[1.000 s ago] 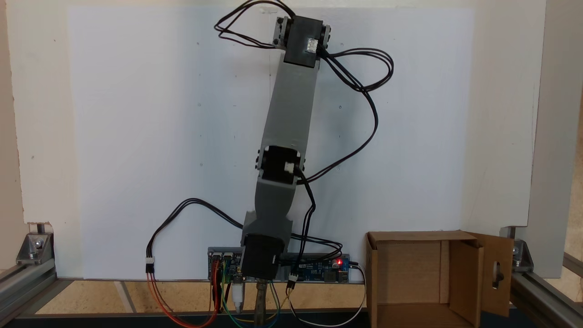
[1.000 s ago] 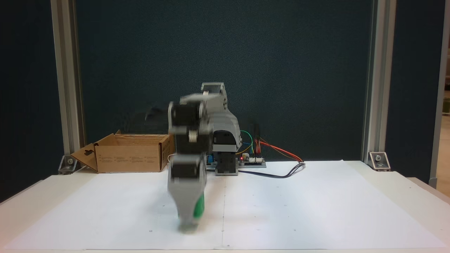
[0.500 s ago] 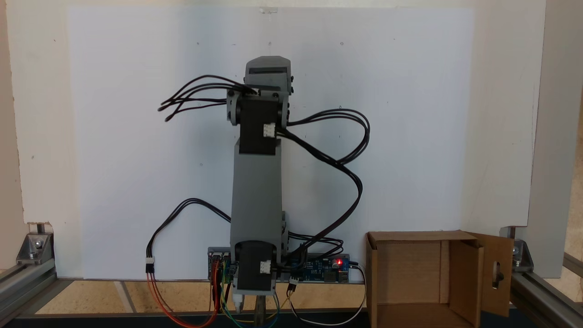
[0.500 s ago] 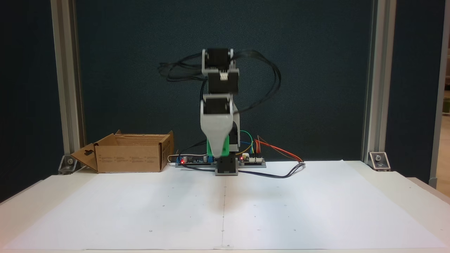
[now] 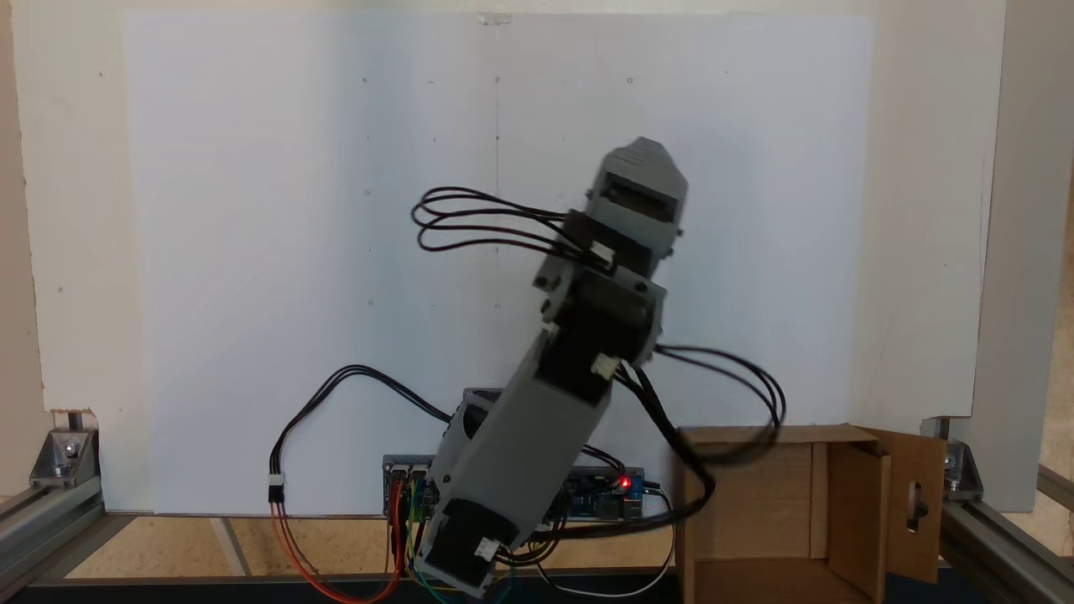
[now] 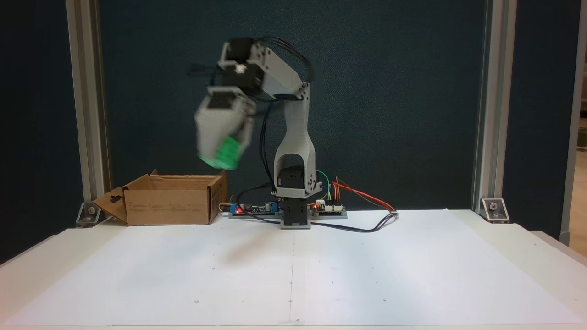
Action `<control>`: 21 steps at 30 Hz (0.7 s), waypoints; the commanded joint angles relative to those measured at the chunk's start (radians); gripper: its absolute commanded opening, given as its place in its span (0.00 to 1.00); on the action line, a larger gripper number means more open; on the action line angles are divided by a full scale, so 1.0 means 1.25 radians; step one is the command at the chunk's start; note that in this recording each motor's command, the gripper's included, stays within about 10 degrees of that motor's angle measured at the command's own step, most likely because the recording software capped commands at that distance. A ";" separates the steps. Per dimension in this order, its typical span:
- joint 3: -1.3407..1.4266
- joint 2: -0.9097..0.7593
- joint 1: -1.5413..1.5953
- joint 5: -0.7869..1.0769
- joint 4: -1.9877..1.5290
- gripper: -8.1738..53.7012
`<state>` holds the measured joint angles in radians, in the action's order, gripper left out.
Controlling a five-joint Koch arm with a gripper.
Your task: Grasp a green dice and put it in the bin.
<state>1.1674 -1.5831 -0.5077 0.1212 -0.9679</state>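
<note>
- the hand is raised high above the desk, blurred by motion, and hangs pointing down from the bent arm.
- the green dice sits at the lower end of the hand, clamped between its jaws; the blur hides the pips and the exact fingertip contact.
- in a fixed view from the front, the dice is up in the air, higher than the bin and just to the right of its right wall, not yet over the opening.
- the bin stands at the far left of the desk in that view, open at the top, one flap with a slot cutout folded out to the left.
- in a fixed view from above, the arm leans toward the right, its grey hand housing over the white paper, up and left of the bin at the bottom right.
- black cables loop from the arm across the bin's left edge in that view.
- a circuit board with coloured wires lies beside the arm's base at the far edge of the desk.
</note>
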 commanded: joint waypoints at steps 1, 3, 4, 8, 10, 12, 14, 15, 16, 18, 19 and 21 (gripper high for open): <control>-0.079 -0.032 -0.127 0.032 0.013 0.32; -0.098 -0.032 -0.245 0.032 0.007 0.32; -0.104 -0.032 -0.303 0.032 0.007 0.32; -0.124 -0.028 -0.553 0.042 0.007 0.32; -0.124 -0.023 -0.645 0.056 -0.004 0.32; -0.124 -0.022 -0.729 0.080 -0.016 0.32; -0.124 -0.013 -0.796 0.120 -0.033 0.32; -0.124 0.001 -0.842 0.156 -0.033 0.32; -0.124 0.013 -0.865 0.178 -0.033 0.32; -0.124 0.050 -0.904 0.216 -0.032 0.32; -0.123 0.070 -0.924 0.229 -0.036 0.32; -0.119 0.102 -0.960 0.252 -0.042 0.32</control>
<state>1.0815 -1.4634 -1.6782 0.3451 -1.0155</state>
